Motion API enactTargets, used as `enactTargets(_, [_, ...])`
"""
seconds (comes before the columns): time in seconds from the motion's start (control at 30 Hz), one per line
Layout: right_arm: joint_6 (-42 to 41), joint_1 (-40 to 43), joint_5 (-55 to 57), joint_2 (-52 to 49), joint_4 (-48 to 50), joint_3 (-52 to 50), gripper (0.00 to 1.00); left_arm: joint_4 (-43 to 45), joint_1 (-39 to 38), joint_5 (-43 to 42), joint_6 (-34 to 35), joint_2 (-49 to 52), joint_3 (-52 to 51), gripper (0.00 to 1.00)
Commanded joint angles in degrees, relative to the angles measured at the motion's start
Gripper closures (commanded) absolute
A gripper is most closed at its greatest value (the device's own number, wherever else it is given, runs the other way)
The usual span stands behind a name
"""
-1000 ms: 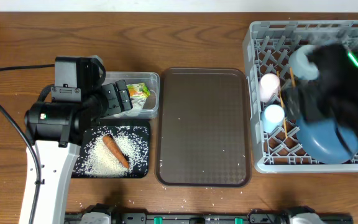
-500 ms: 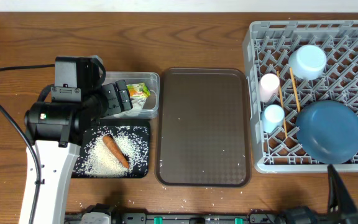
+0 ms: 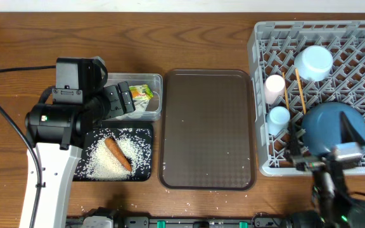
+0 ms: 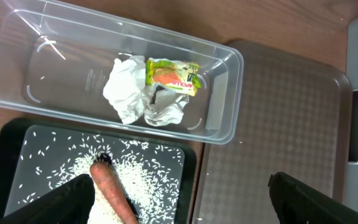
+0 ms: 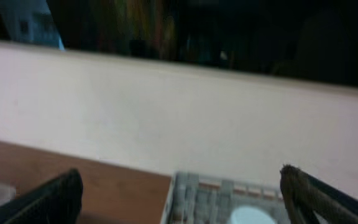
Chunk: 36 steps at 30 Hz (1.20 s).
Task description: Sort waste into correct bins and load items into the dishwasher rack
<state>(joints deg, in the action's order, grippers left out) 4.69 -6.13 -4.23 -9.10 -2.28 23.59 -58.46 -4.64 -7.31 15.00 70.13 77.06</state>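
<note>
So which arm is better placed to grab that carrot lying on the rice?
Left. Its open pincer hangs over the clear tub, right next to the carrot in the black tray. The right arm is across the table, by the dishwasher rack.

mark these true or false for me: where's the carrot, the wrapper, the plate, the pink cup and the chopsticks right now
1. The carrot lies on the rice in the black tray. True.
2. The wrapper lies in the black tray. False: it sits in the clear tub.
3. The blue plate is in the dishwasher rack. True.
4. The pink cup is in the clear tub. False: it stands in the dishwasher rack, near its left wall.
5. The two chopsticks lie in the dishwasher rack. True.
</note>
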Motion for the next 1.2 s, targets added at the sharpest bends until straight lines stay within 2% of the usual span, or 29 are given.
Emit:
enactTargets(0.0, [-0.50, 1.49, -3.76, 2.01, 5.95, -7.82, 0.01, 0.00, -0.02, 0.50, -0.11, -0.04, -0.13, 0.08])
enactTargets(0.1, [-1.05, 2.43, -3.37, 3.78, 8.59, -13.51, 0.01, -0.02, -0.02, 0.50, -0.11, -0.04, -0.13, 0.08])
enactTargets(0.27, [-1.27, 4.31, -3.10, 8.66, 8.50, -20.17, 0.01, -0.02, -0.02, 0.50, -0.11, -0.04, -0.13, 0.08])
enactTargets(0.4, [-1.44, 4.94, -3.08, 8.81, 7.43, -23.21, 0.01, -0.02, -0.02, 0.50, -0.11, -0.04, -0.13, 0.08])
enactTargets(0.57, [-1.44, 4.98, -1.57, 8.81, -1.77, -23.28, 0.01, -0.02, -0.02, 0.50, -0.11, -0.04, -0.13, 0.08])
enactTargets(1.17, [0.52, 4.98, -1.16, 8.79, -1.57, -23.28, 0.01, -0.02, -0.02, 0.50, -0.11, -0.04, -0.13, 0.08])
